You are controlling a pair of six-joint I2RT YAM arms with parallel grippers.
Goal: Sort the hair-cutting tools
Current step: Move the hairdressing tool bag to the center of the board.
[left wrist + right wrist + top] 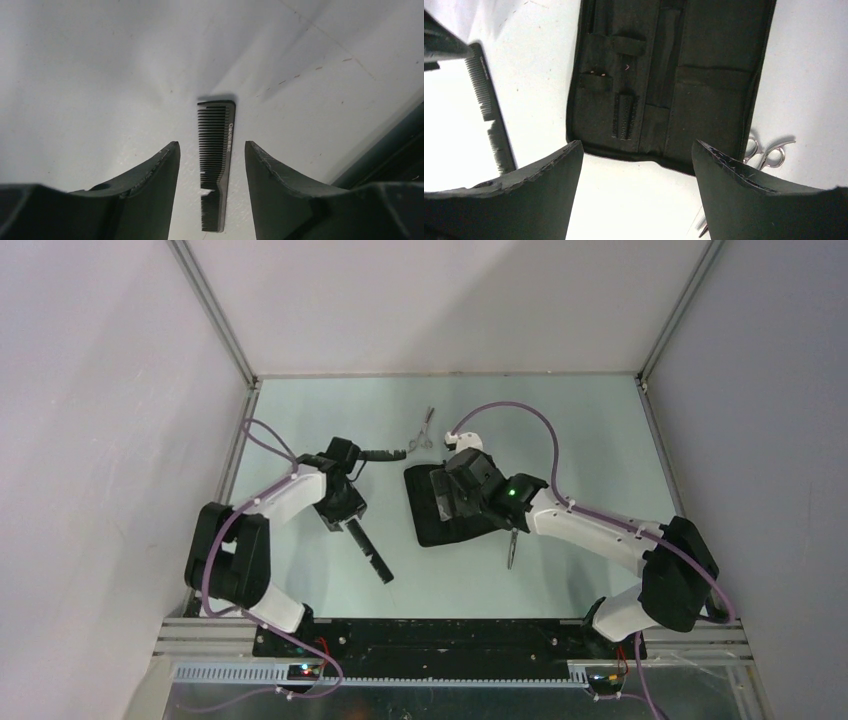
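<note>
Left end effector (pixel 210 145) gapes over a black comb (pixel 216 130) — long axis along its gap, slanting toward the desk's (pixel 560 580) near edge. Right end effector (pixel 636 145), also spread, hovers over the case (pixel 709 50).

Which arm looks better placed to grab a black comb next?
Left: the open left gripper straddles the slim black plastic comb. The right gripper faces the black fabric case.

The top camera looks steeply down from above and behind the arm bases over the whole table (pixel 580 440), while both wrist cameras sit close over it, the left above a comb (pixel 217 160), the right above the case (pixel 674 75), which the top view shares.
</note>
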